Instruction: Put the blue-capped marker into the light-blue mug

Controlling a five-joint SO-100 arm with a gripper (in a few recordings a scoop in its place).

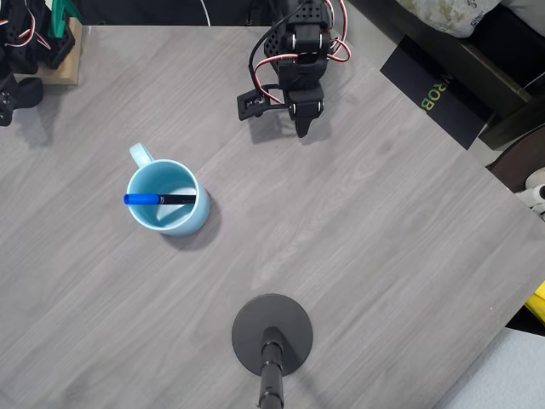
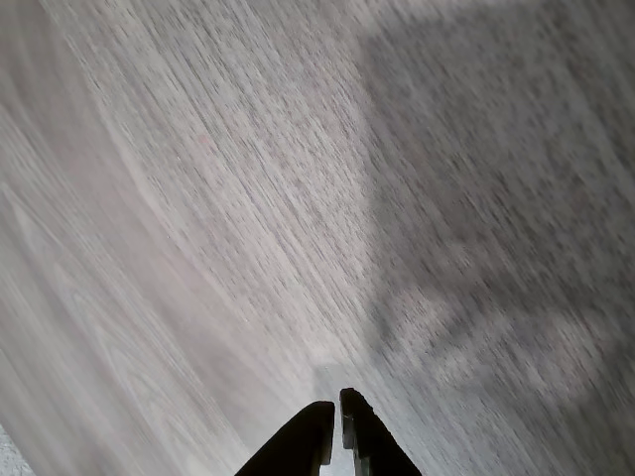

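Overhead, left of centre: we find the marker (image 1: 160,198) lying inside the mug (image 1: 167,197), seemingly light, stiff and best pinched mid-barrel, while the gripper (image 2: 336,428) sits closed and empty, upper centre.

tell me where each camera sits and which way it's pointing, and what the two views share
Overhead view: fixed above the table, looking straight down on the light-blue mug with the blue-capped marker in it, and a round black stand base; the arm with its gripper shows at the top edge.
Wrist view: rides on the arm, looking down close at blurred grey wood grain; the gripper fingertips meet at the bottom edge.
Shared: the grey table surface and the gripper.
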